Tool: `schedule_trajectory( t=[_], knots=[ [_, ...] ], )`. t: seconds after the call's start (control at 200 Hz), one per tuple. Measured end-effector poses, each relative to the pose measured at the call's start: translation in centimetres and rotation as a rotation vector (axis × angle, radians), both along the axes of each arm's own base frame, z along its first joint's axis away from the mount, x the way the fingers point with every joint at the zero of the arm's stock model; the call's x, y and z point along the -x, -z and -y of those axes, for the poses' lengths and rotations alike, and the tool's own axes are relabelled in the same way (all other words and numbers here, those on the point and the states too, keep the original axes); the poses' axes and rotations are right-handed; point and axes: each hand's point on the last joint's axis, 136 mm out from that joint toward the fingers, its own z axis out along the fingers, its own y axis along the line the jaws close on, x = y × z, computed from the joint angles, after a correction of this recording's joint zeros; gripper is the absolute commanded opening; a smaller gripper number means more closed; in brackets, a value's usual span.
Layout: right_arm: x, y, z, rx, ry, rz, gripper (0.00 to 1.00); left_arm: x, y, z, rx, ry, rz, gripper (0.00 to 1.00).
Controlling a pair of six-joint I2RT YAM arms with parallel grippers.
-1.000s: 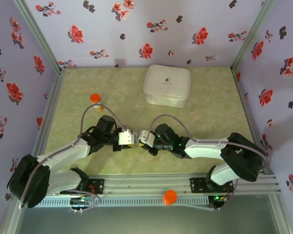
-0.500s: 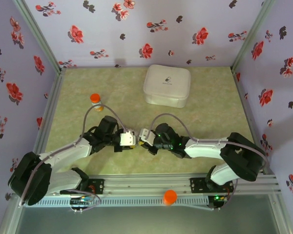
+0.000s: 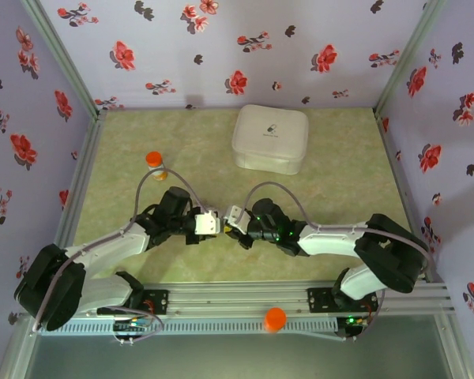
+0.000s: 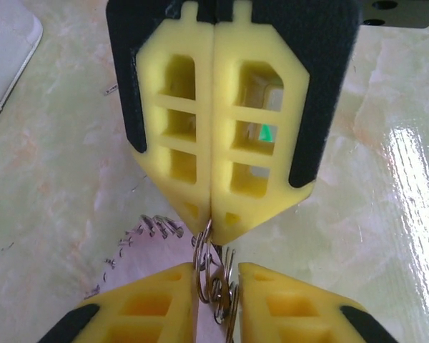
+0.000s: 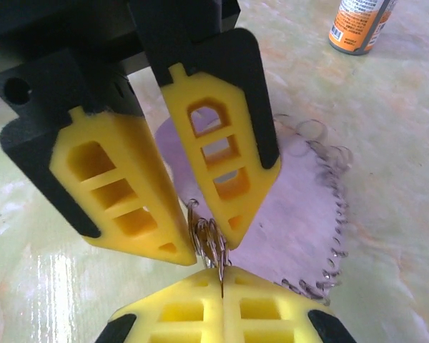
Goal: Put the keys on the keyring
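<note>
Both grippers meet tip to tip at the table's middle, left gripper (image 3: 212, 224) facing right gripper (image 3: 232, 217). A small bunch of thin metal rings (image 5: 211, 236) of the keyring hangs between them. My right gripper (image 5: 222, 275) is shut, pinching the rings' edge. My left gripper (image 4: 218, 279) has its fingers narrowly apart, closing around the rings (image 4: 214, 275) from both sides. The keyring's chain-like fringe (image 5: 329, 214) curves round a pale purple patch on the table. The keys are hidden. A green spot (image 4: 267, 132) shows through the right gripper's lattice; what it is, I cannot tell.
A white lidded box (image 3: 270, 138) stands at the back centre. An orange-capped bottle (image 3: 156, 164) stands left of the grippers. An orange round cap (image 3: 275, 319) rests on the front rail. Floral walls close in the table on three sides.
My left gripper has barely moved, but its jaws have narrowed around the rings. The right gripper stayed shut and barely moved.
</note>
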Motion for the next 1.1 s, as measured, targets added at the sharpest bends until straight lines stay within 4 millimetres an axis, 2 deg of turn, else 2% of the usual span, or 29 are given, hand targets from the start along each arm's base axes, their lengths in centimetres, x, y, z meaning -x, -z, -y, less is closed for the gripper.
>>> schedule_trajectory(
  t=[0.145, 0.2, 0.33, 0.41, 0.57, 0.625, 0.755, 0.94, 1.025, 1.095],
  knots=[
    [0.1, 0.1, 0.1, 0.001, -0.001, -0.006, 0.0, -0.1, 0.0, -0.1, -0.005, -0.005, 0.009, 0.0],
    [0.1, 0.2, 0.1, -0.001, -0.001, -0.004, 0.0, -0.1, -0.1, -0.1, -0.004, -0.006, 0.008, 0.0],
    [0.1, 0.0, 0.4, -0.015, 0.005, 0.005, 0.16, 0.1, -0.5, -0.1, 0.007, 0.0, 0.013, 0.0],
    [0.2, -0.2, 0.8, -0.023, 0.007, 0.012, 0.2, 0.1, -1.1, 0.0, 0.022, 0.004, 0.028, 0.0],
    [0.5, -0.5, 1.8, -0.026, 0.017, 0.017, 0.36, 0.0, -1.9, 0.2, 0.05, 0.004, 0.062, 0.0],
    [0.6, -0.9, 2.2, -0.032, 0.02, 0.027, 0.38, 0.0, -1.8, 0.2, 0.053, 0.004, 0.066, 0.0],
    [1.0, -2.5, 3.0, -0.058, 0.027, 0.05, 0.33, 0.0, -1.9, 0.3, 0.071, -0.002, 0.072, 0.0],
    [2.0, -5.5, 3.9, -0.114, 0.002, 0.1, 0.11, 0.2, -2.6, 0.6, 0.14, -0.028, 0.051, 0.0],
    [2.3, -6.0, 4.0, -0.121, -0.013, 0.112, 0.09, 0.4, -3.1, 0.7, 0.185, -0.04, 0.039, 0.0],
    [2.5, -5.6, 3.9, -0.111, -0.028, 0.109, 0.08, 0.5, -3.5, 0.9, 0.219, -0.047, 0.028, 0.0]
  ],
)
